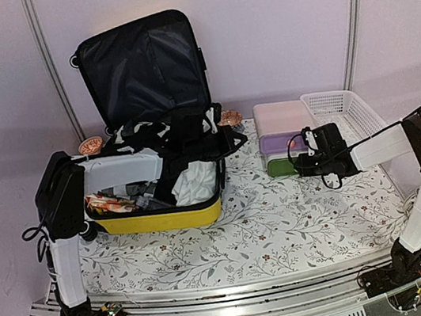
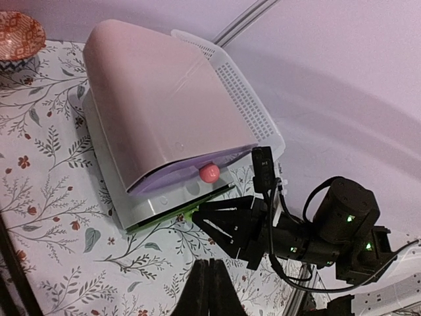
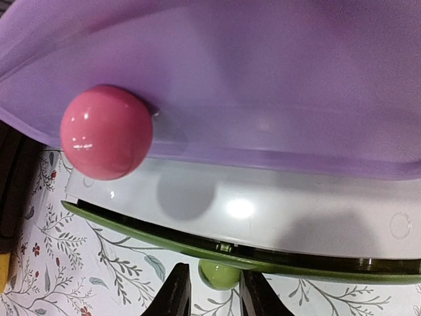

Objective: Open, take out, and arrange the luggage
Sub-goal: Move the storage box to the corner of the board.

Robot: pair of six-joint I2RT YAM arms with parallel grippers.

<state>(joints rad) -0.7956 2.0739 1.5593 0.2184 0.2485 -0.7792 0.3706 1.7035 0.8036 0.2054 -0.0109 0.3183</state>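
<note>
The yellow luggage (image 1: pixel 160 218) lies open at the left, its black-lined lid (image 1: pixel 144 64) leaning on the back wall. Black-and-white clothes (image 1: pixel 150 131), a white cloth (image 1: pixel 194 180) and colourful packets (image 1: pixel 109 202) fill it. My left arm reaches across it; the left gripper (image 2: pixel 210 263) is shut and holds nothing, hovering over the tablecloth right of the suitcase (image 1: pixel 234 143). My right gripper (image 3: pixel 214 276) is at the front of the pink drawer box (image 1: pixel 278 127), its fingers part open at the small green knob (image 3: pixel 219 273) of the bottom green drawer (image 3: pixel 276 262).
A pink knob (image 3: pixel 105 131) sits on the purple drawer above. The white mesh basket (image 1: pixel 344 113) stands right beside the drawer box (image 2: pixel 164 99). Two patterned bowls (image 1: pixel 90 146) (image 1: pixel 228 119) rest beside the suitcase's far corners. A floral cloth (image 1: pixel 284 218) covers the table.
</note>
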